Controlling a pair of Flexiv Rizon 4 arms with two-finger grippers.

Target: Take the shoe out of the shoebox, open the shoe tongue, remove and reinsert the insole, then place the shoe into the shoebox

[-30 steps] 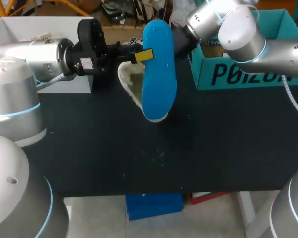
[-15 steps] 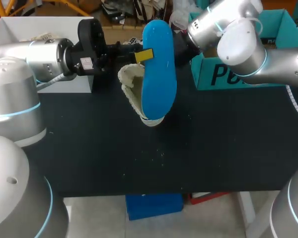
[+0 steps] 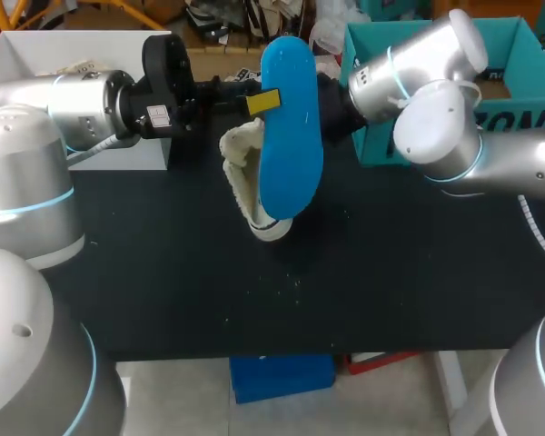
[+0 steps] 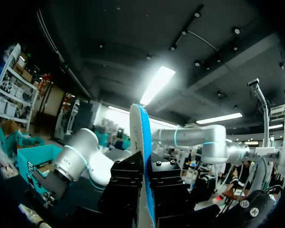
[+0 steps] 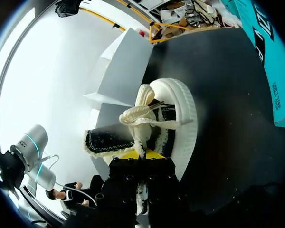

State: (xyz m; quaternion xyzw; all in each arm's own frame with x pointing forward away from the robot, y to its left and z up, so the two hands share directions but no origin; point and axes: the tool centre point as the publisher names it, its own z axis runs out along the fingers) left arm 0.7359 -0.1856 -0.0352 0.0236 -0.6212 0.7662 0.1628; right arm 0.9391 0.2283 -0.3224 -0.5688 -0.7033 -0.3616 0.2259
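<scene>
A blue insole (image 3: 291, 127) stands on edge above the black table, and my left gripper (image 3: 262, 102) is shut on its rim from the left. The left wrist view shows the insole (image 4: 140, 137) edge-on between the black fingers of that gripper (image 4: 145, 175). Just behind and below the insole hangs the cream shoe (image 3: 245, 177), fleece-lined, sole (image 5: 180, 118) turned sideways. My right arm (image 3: 418, 73) comes in from the right, its fingers hidden behind the insole. In the right wrist view my right gripper (image 5: 142, 156) is shut on the shoe's fleecy opening, below the cream laces (image 5: 141, 111).
The teal shoebox (image 3: 518, 45) stands open at the back right, right beside my right arm. A white box (image 3: 36, 50) sits at the back left behind my left arm. The black table (image 3: 391, 263) stretches toward the front edge.
My right arm has swung and turned, tilting the shoe and bringing it a little lower and nearer the front. The left gripper and the insole have stayed in place.
</scene>
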